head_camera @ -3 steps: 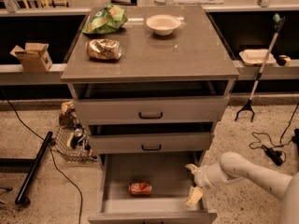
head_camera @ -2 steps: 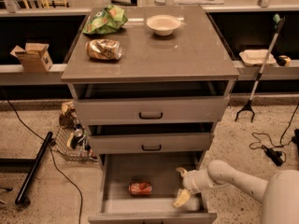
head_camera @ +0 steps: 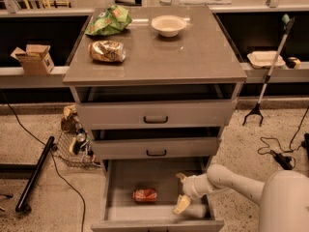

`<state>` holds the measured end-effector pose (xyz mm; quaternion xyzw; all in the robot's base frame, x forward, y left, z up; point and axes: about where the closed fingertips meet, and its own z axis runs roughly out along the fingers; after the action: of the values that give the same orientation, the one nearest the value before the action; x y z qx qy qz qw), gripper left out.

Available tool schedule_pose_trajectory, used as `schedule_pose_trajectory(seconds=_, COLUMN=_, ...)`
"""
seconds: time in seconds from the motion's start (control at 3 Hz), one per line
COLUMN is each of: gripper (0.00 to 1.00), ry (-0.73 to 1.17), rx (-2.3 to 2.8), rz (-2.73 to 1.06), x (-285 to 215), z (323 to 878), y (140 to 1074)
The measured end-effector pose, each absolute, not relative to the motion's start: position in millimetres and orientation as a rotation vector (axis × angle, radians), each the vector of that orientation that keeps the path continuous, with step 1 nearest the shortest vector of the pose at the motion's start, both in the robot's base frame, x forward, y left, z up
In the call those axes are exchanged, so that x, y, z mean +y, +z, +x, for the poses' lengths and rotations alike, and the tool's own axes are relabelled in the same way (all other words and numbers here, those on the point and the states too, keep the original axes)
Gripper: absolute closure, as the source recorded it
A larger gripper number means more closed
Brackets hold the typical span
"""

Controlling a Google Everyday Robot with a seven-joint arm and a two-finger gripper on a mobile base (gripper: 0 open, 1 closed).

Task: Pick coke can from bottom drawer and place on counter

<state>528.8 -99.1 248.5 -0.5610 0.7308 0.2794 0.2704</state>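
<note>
Reaching into the bottom drawer (head_camera: 112,187) from the right, my arm (head_camera: 231,178) holds the gripper (head_camera: 182,191) inside the right half of the drawer box, below the front edge of the counter (head_camera: 193,57) and toward its front right corner. Gripper state: wide, with nothing between the jaws. One finger (head_camera: 181,177) points toward the drawer's back and the other lies near the drawer's front wall. The coke can (head_camera: 145,195) lies on its side on the drawer floor, roughly below the middle of the counter's front edge. It is to the left of the gripper, near it but apart from it, and no finger touches it. The bottom drawer is pulled fully out. The middle drawer (head_camera: 156,148) and top drawer (head_camera: 155,114) above it are each drawn out a little, with a dark gap above each front. On the counter, a green bag (head_camera: 108,21) sits at the back left corner, and a foil bag (head_camera: 107,51) sits just in front of it, near the left edge. A bowl (head_camera: 169,25) stands upright near the middle of the back edge. The front and right parts of the counter hold nothing. Off the counter's left edge, a cardboard box (head_camera: 34,59) rests on a ledge. Off the right edge, a grabber tool (head_camera: 270,71) leans against the other ledge, beside a pale tray (head_camera: 265,58). A wire basket (head_camera: 72,146) stands on the floor at the cabinet's left side.
</note>
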Motion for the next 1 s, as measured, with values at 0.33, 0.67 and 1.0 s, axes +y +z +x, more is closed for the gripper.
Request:
schedule_pose_trajectory(seconds=0.33, gripper=0.00, ry=0.752, rx=1.920, rz=-1.554, x=-54, z=541, y=234)
schedule_pose_trajectory(seconds=0.67, gripper=0.00, ry=0.747, rx=1.872, rz=-1.561, x=-16, z=550, y=225)
schedule_pose_trajectory(seconds=1.0, gripper=0.00, ry=0.741, rx=1.845, rz=-1.573, x=13, z=555, y=212)
